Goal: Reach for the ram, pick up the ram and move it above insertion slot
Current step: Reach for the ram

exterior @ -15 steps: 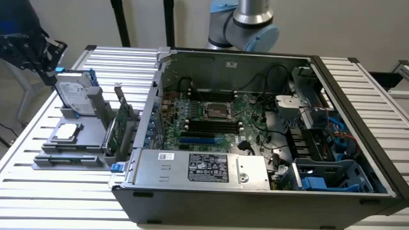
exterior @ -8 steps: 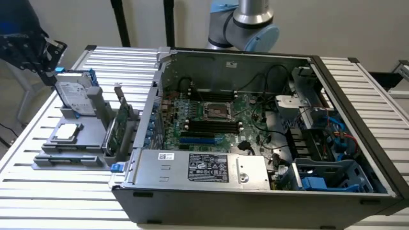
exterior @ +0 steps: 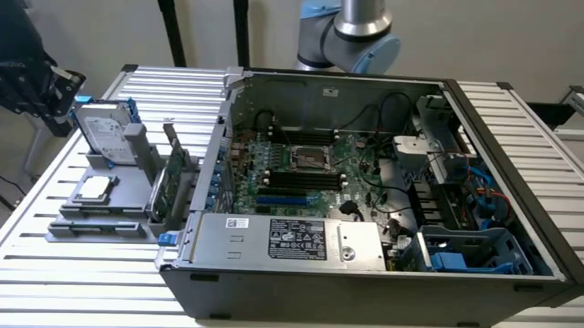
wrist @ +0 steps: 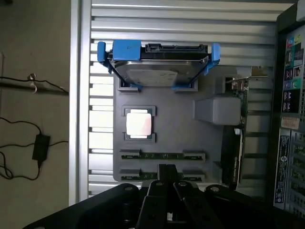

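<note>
Silver slats make up the surface (exterior: 82, 287) nearest the exterior camera. On them stands the open computer case (exterior: 365, 287), with its labelled power supply (exterior: 292, 240) at the front and the green motherboard (exterior: 306, 164) behind that.

At about nine o'clock from the case sits a grey fixture (exterior: 123, 181). Its near end carries two thin green sticks lying parallel in their cradles: the ram (wrist: 143, 172) and, just beside it, a second stick (wrist: 162, 155). Farther along the fixture, a square processor (exterior: 98, 190) rests in a recess. Beyond that, a silver hard drive (exterior: 102, 133) in blue brackets stands tilted. A wider green expansion card (exterior: 174, 174) stands on edge on the fixture's three o'clock side, between fixture and case.

The black end effector (wrist: 167, 174) hangs in the air above the fixture. In the exterior view it sits at roughly ten o'clock from the hard drive, well apart from the ram. In the wrist view its fingers (wrist: 159, 200) look pressed together with nothing between them, though the tips merge into one dark block there. That block lines up over the middle of the ram.

Farthest back, at twelve o'clock behind the case, rises the arm (exterior: 351, 41) with its grey and blue joint.
</note>
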`<control>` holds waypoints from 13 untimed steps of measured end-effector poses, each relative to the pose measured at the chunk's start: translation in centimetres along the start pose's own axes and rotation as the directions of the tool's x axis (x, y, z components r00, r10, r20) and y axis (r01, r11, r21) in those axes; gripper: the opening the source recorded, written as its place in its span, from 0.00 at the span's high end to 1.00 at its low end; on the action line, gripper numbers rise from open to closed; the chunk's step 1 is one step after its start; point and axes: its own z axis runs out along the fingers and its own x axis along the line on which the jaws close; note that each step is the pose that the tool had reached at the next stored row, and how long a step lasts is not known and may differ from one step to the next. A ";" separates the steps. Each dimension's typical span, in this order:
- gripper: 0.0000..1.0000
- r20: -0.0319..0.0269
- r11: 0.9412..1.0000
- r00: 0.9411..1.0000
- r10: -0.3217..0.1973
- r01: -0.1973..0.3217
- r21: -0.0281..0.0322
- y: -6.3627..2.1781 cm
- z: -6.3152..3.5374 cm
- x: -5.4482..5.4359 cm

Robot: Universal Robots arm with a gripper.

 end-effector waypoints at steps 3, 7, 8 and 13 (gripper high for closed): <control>0.89 0.000 1.000 1.000 0.000 0.000 0.000 -1.27 -0.02 -0.1; 0.89 0.000 1.000 1.000 0.000 0.000 0.000 -2.62 0.02 -0.6; 0.89 0.000 1.000 1.000 0.000 0.000 0.000 -2.92 0.05 -0.7; 0.89 0.000 1.000 1.000 0.000 0.000 0.000 -4.12 0.26 -1.7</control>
